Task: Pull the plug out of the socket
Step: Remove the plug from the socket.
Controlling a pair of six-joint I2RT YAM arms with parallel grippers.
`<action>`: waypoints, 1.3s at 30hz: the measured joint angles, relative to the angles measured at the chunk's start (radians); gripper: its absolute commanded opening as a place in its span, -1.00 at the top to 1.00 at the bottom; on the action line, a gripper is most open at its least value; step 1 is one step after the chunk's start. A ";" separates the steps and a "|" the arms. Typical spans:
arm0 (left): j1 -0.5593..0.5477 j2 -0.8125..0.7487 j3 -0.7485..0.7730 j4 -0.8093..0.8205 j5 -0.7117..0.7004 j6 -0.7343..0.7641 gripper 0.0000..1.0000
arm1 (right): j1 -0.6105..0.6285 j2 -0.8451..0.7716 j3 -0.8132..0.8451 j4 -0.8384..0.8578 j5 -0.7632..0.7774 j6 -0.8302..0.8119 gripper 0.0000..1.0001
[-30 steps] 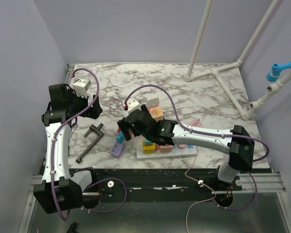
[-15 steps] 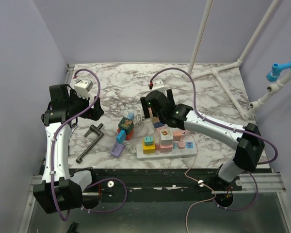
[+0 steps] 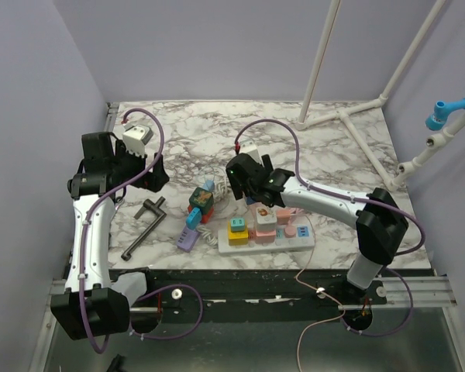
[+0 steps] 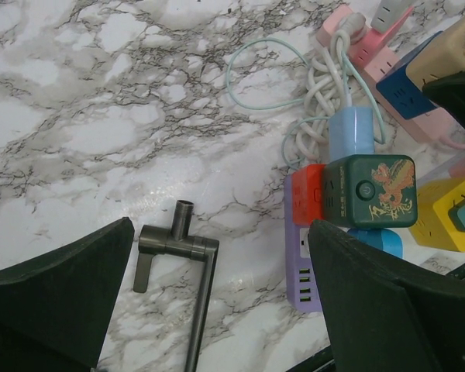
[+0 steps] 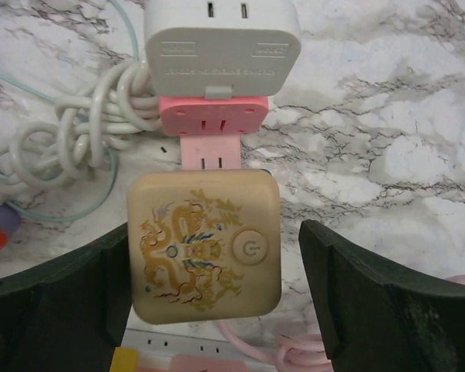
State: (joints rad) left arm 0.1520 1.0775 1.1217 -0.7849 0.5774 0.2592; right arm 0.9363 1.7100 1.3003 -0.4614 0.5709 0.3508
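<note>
**Right fingers straddle the beige plug; left fingers wide and empty**

The right fingers (image 5: 372, 302) stand wide apart, one on each side of the beige plug (image 5: 204, 244), a cube with a gold dragon and a power symbol on its face. One finger lies right at the plug's edge, though contact cannot be confirmed. The other finger is clearly apart from it, so nothing is gripped.

The plug sits in the pink socket block (image 5: 210, 118), which has a white adapter (image 5: 221, 39) on its far side and a coiled white cable (image 5: 70, 143) beside it. This group lies near the front middle of the marble desk (image 3: 186, 132), next to the white power strip (image 3: 304, 242).

The left fingers (image 4: 54, 302) are spread fully and hold nothing. They hang over the desk above a metal T-handled key (image 4: 182, 267) and a green cube plug (image 4: 368, 190).
</note>
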 measured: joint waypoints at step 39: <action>-0.142 0.016 -0.060 0.078 -0.080 0.010 -0.97 | -0.212 0.157 0.000 0.438 0.060 -0.224 -0.74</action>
State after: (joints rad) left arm 0.0105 1.0935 1.0615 -0.7071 0.4969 0.2695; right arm 0.7246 1.8671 1.3006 -0.0238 0.6308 0.1268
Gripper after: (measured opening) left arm 0.983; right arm 0.769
